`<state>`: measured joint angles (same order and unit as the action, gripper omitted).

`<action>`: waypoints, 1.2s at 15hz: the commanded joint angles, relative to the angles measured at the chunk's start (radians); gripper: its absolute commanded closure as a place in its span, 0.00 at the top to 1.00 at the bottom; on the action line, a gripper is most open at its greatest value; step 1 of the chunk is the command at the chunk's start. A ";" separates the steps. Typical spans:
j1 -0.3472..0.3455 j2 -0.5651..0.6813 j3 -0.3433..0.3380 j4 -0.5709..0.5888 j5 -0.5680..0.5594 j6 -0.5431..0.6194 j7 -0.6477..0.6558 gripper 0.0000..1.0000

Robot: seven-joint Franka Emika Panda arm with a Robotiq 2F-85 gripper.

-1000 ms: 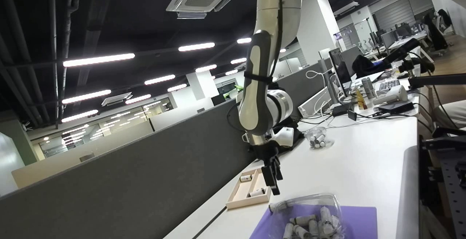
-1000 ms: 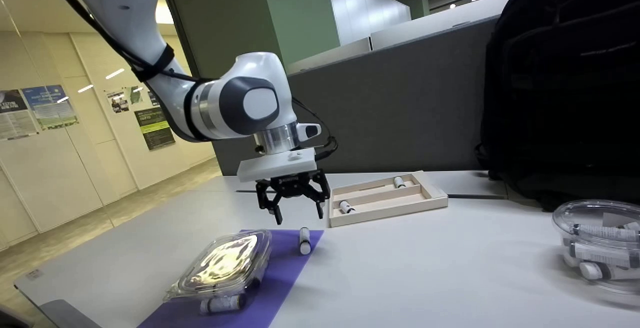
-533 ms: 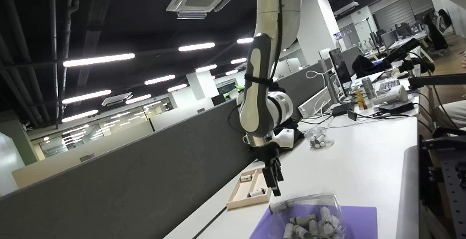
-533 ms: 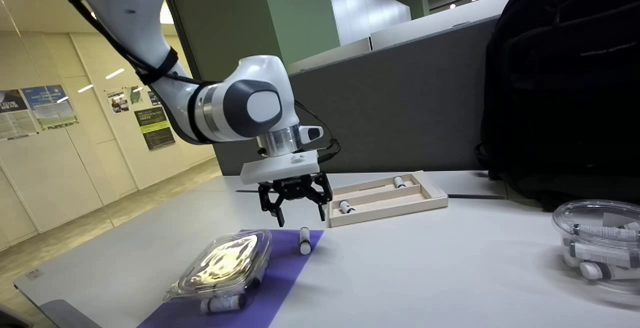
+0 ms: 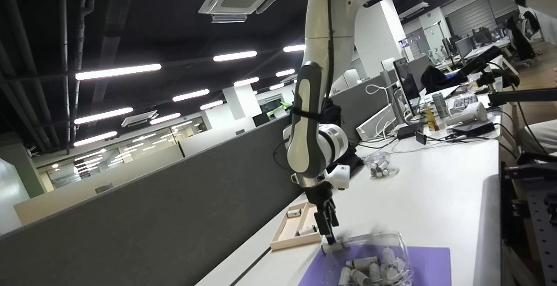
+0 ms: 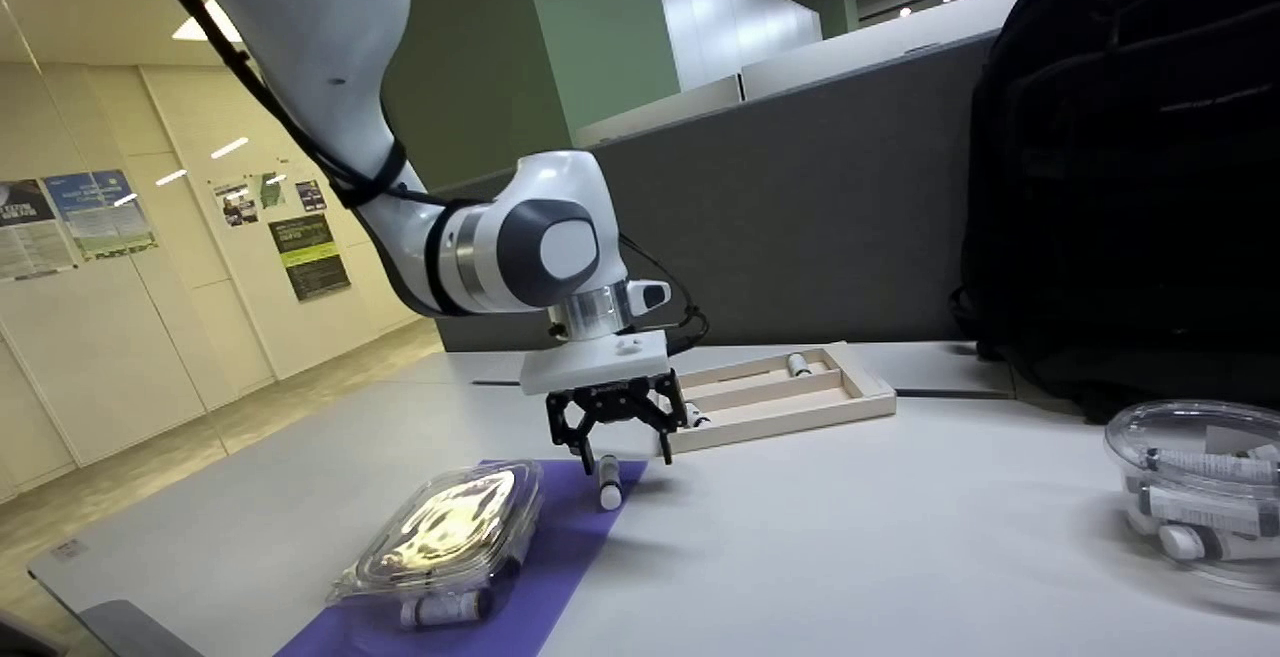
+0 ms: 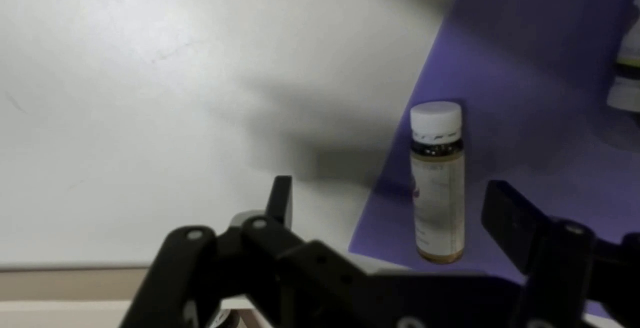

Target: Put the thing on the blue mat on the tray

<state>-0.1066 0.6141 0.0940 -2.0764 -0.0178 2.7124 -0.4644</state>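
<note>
Centre first, then squeeze

The small cylindrical bottle [image 7: 438,198], pale-labelled and white-capped, lies on its side near a corner of the flat violet-blue matte mat [image 6: 562,552]; I take it for the thing meant. The black two-fingered gripper [image 7: 393,203] hangs over that corner, fingers [image 7: 510,228] spread, pinching nothing; how far above, I can't tell. In the wrist view one is near the bottle, over the mat, while its mate is out past the mat's edge above the white tabletop [image 7: 150,143]. I'd slide toward the mat's middle until both gaps match, or the bottle may get shoved. Then lower to the label and close gently, since a round body could roll. Mind the clear plastic lidded box [image 6: 445,527] further in on the mat. The shallow light-wood tray [image 5: 296,243] sits just off the mat's corner, with similar bottles [image 5: 307,230] in it, one per compartment.
</note>
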 commanded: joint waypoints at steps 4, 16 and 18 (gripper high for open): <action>-0.003 0.045 0.030 0.060 -0.048 -0.048 -0.005 0.46; -0.029 -0.015 0.054 0.065 -0.043 -0.045 -0.030 0.07; -0.039 -0.024 0.054 0.099 -0.034 -0.063 -0.033 0.07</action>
<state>-0.1229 0.6211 0.1406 -2.0153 -0.0543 2.6910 -0.4985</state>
